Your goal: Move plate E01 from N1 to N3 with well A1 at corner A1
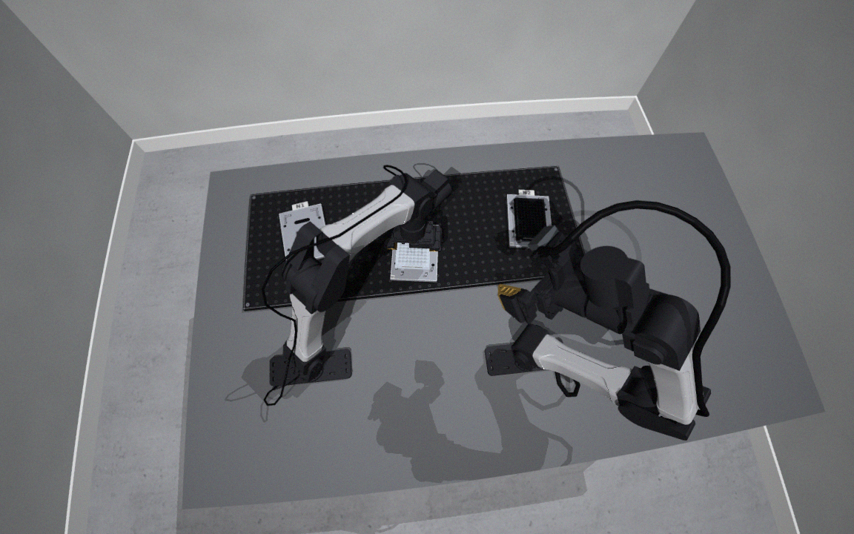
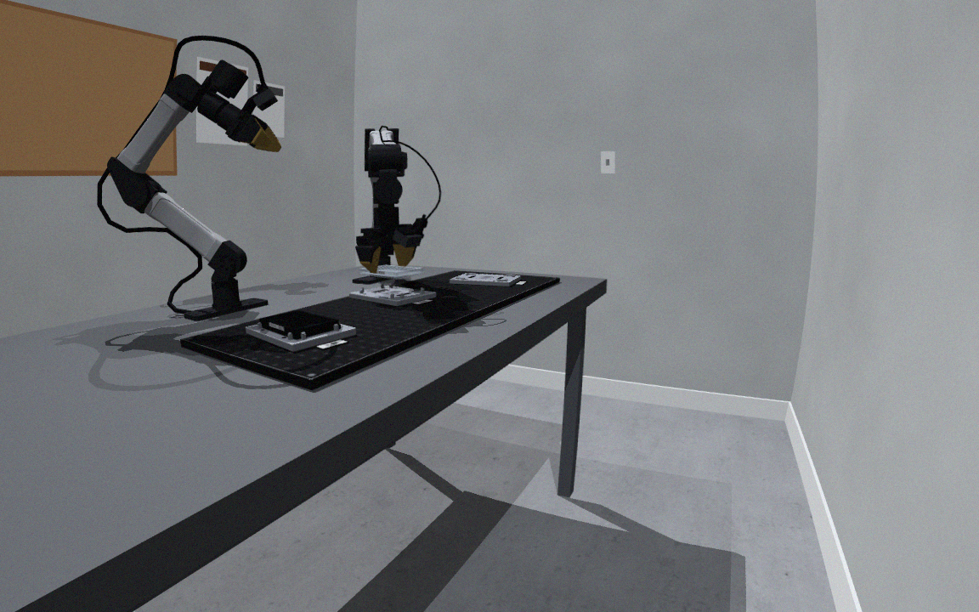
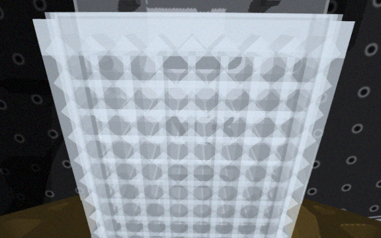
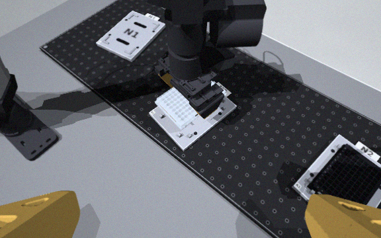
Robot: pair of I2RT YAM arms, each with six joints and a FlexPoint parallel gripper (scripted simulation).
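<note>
Plate E01 (image 1: 413,256) (image 2: 400,269) (image 3: 190,132) (image 4: 177,106), clear and white, is between the fingers of my left gripper (image 2: 387,263) (image 4: 187,99). It is held roughly level, a little above nest N3 (image 1: 414,274) (image 2: 402,301) (image 4: 184,142). Its A1 label is not readable. N3's A1 mark (image 4: 153,113) shows at its left corner in the right wrist view. Black plate E07 (image 1: 528,219) (image 2: 301,323) (image 4: 349,172) sits on nest N2 (image 1: 510,225) (image 4: 325,158). My right gripper (image 4: 192,202) (image 2: 272,144) is open and empty, high above the table.
Nest N1 (image 1: 297,212) (image 2: 486,280) (image 4: 131,33) is empty, partly behind the left arm in the top view. All the nests stand on the black perforated deck (image 1: 477,232) (image 2: 402,335). The right arm's links reach over the table's right side.
</note>
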